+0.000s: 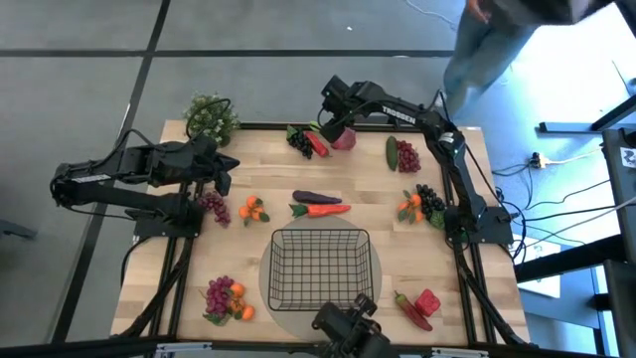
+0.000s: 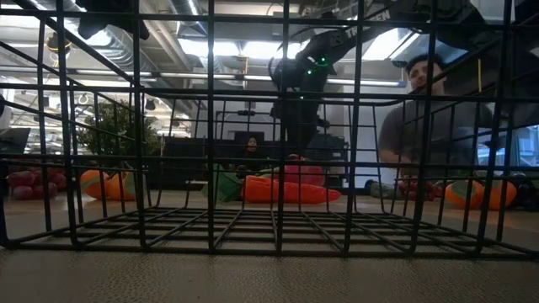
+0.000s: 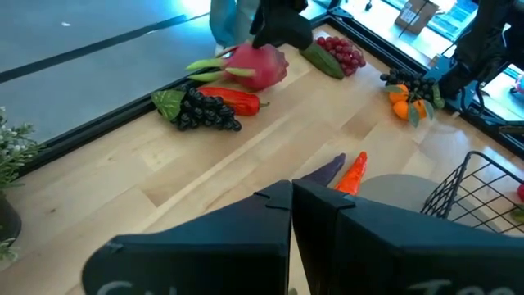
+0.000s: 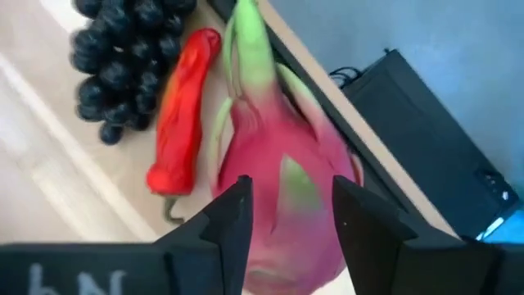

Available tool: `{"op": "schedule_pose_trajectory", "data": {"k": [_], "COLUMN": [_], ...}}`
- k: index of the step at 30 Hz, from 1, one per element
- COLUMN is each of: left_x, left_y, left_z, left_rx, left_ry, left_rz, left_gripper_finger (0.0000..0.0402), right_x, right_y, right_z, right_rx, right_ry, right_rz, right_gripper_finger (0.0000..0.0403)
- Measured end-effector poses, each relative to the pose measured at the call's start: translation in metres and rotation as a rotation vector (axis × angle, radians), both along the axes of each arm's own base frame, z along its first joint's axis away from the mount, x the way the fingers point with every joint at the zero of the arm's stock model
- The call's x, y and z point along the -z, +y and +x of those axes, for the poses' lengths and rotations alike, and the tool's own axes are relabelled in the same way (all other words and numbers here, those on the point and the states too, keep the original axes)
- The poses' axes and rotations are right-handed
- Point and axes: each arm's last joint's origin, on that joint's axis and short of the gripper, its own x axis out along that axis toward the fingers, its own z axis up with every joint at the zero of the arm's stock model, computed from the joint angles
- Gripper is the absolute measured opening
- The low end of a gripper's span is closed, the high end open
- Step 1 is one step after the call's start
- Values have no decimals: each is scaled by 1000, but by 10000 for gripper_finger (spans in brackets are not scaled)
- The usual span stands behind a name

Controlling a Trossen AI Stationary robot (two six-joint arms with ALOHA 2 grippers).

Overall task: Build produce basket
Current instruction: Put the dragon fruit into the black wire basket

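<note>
The black wire basket point(image 1: 320, 267) sits on the desk point(image 1: 268, 169) near the 6 o'clock edge, and no fruit or veggie shows inside it. The right claw point(image 4: 285, 215) is up at the 12 o'clock edge of the desk. Its two fingers sit on both sides of a pink dragon fruit point(image 4: 282, 176) with green leaves but don't hold it yet. Just beside the dragon fruit lie a long red pepper point(image 4: 182, 123) and a bunch of black grapes point(image 4: 123, 57). The left claw point(image 3: 291, 197) is at about 9 o'clock, above the desk, shut tight with nothing in it. In the middle of the desk, a dark eggplant point(image 1: 316, 197) and an orange carrot point(image 1: 323, 210) lie side by side, just past the basket. A green cucumber point(image 1: 392, 151) and red grapes point(image 1: 407, 157) lie at about 1 o'clock. A bushy green plant point(image 1: 211, 117) stands at the 11 o'clock corner. A person point(image 2: 421, 118) is behind the desk.
</note>
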Motion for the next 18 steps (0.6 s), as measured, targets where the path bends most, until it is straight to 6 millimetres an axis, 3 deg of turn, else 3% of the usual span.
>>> {"op": "schedule_pose_trajectory", "data": {"k": [12,18], "left_x": [0,0], "left_y": [0,0], "left_z": [0,0], "left_rx": [2,3], "left_ry": [0,0], "left_rz": [-1,-1], "left_gripper_finger": [0,0], "right_x": [4,15], "right_y": [-5,-10], "right_z": [-1,-2], "right_rx": [-16,-9], "right_ry": [3,25], "right_rz": [-1,33], "right_gripper_finger": [153,153]}}
